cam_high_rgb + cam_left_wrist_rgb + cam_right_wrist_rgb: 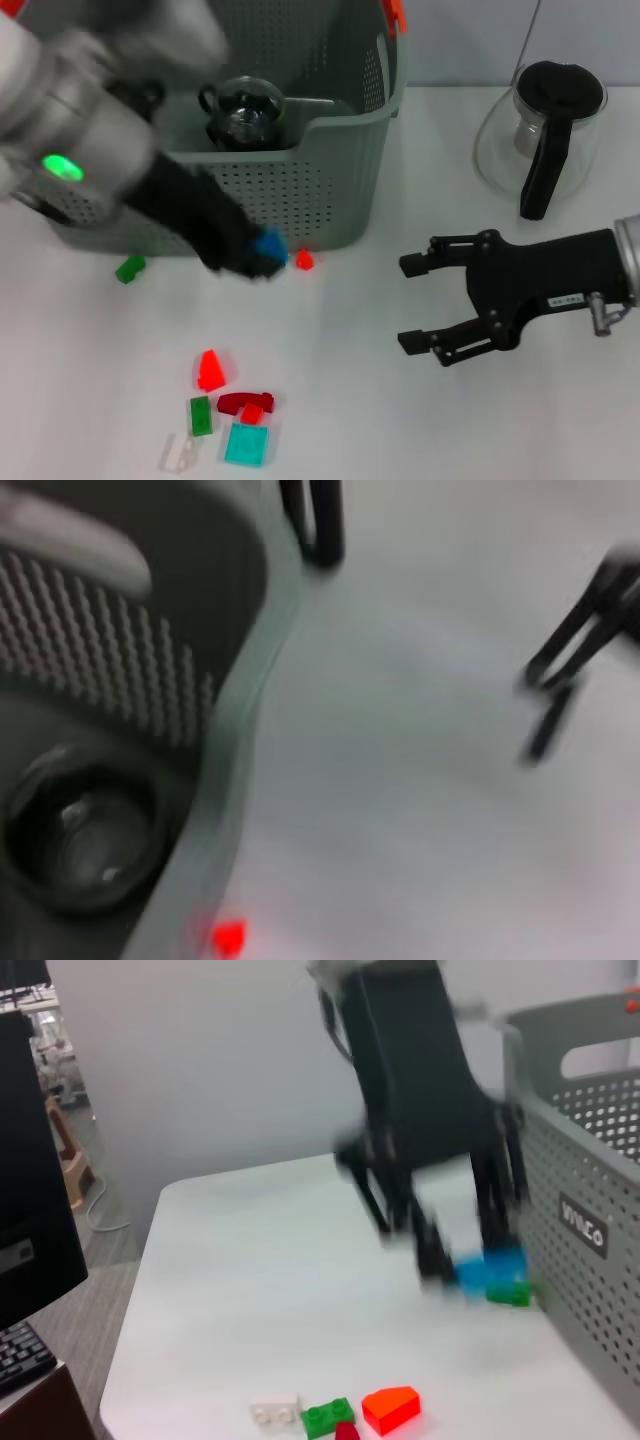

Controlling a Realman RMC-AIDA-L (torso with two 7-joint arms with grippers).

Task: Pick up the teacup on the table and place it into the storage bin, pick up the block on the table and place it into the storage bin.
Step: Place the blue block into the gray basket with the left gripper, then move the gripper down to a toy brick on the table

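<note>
So the left end effector (250, 255) is pinching a blue block (268, 246), lifted off the table (400, 400) right by the storage bin (330, 200) front wall. Teacup (243, 112) is already inside. I'd lift clear over the rim, then release low. Right end effector (420, 300) sits idle, fingers wide.

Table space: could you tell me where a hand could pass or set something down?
Bare table lies between the block pile and the right gripper. It is crowded along the storage bin front, where the left gripper holds a blue block.
</note>
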